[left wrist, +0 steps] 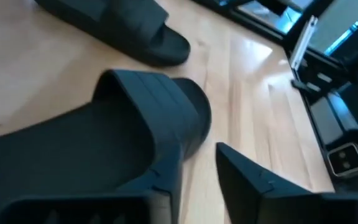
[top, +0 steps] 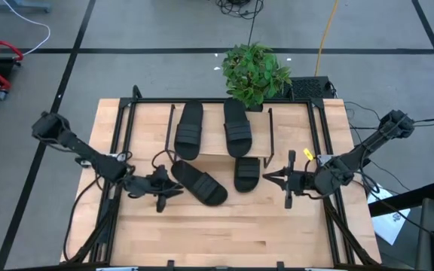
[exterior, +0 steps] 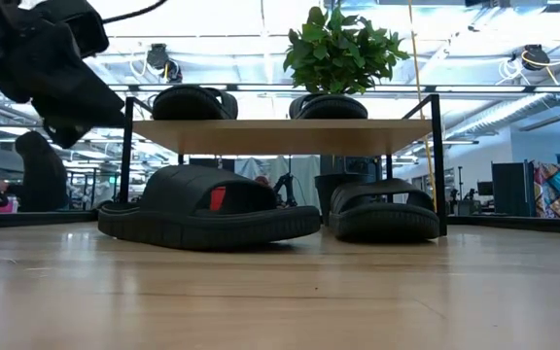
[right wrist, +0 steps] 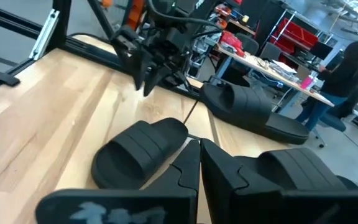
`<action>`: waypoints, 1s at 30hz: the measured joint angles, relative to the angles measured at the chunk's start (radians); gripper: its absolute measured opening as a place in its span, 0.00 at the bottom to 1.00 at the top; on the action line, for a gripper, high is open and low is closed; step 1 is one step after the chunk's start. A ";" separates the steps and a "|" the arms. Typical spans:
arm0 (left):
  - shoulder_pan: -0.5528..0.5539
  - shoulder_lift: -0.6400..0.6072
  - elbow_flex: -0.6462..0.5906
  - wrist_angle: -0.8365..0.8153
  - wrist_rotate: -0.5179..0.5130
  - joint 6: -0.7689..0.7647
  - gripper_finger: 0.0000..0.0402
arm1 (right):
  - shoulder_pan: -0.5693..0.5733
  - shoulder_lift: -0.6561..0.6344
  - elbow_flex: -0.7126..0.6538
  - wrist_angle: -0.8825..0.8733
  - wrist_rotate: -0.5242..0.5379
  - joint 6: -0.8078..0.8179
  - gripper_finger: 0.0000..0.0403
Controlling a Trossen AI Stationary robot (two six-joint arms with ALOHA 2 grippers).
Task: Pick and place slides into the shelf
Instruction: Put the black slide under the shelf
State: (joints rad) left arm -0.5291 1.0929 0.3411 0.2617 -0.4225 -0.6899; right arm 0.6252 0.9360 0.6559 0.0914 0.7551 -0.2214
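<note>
Two black slides point(top: 189, 129) point(top: 237, 126) lie sole down on the shelf's wooden plank point(top: 212, 132). A third slide point(top: 247, 173) rests on the table, half under the plank's near edge. The fourth slide point(top: 199, 183) lies slantwise on the table in front of the shelf point(exterior: 280, 136). My left gripper point(top: 170, 188) hovers just left of that slide's end, raised off the table, open with nothing between its fingers point(left wrist: 253, 180). My right gripper point(top: 275, 178) hangs shut to the right of the half-hidden slide point(right wrist: 142, 152), touching nothing.
A potted plant point(top: 255, 71) stands behind the shelf at the table's far edge. Black frame rails point(top: 123, 135) run along the table's left and right sides. Bare wood point(top: 224, 233) spreads toward the near edge. A person point(right wrist: 347, 81) stands in the room beyond.
</note>
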 joint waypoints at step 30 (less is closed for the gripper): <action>0.180 0.439 0.153 0.187 0.128 0.094 0.78 | -0.035 0.000 -0.033 0.055 -0.001 0.019 0.02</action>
State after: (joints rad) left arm -0.3492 1.5315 0.4938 0.4483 -0.2947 -0.5955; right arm 0.5900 0.9356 0.6231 0.1463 0.7544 -0.2028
